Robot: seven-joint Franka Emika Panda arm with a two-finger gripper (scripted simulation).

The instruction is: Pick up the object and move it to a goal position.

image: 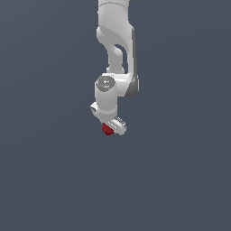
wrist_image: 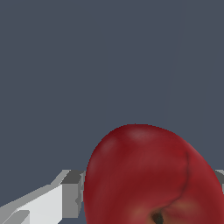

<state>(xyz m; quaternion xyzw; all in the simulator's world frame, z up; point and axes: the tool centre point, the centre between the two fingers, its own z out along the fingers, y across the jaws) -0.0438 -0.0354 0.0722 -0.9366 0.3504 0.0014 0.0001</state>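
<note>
The white jointed robot arm comes down from the top of the exterior view, its links stacked nearly vertical, with a grey panel along the side toward the exterior view's right. A round grey cap marks the wrist joint. Below it the white gripper points downward, tilted slightly toward the exterior view's right. Its fingers are closed against the small dark red round apple, one finger on each side. In the wrist view, one white, grey-tipped finger touches the apple's side.

A glossy white arm of rounded segments, dark grey side panel, round grey cap above the blocky white gripper.
</note>
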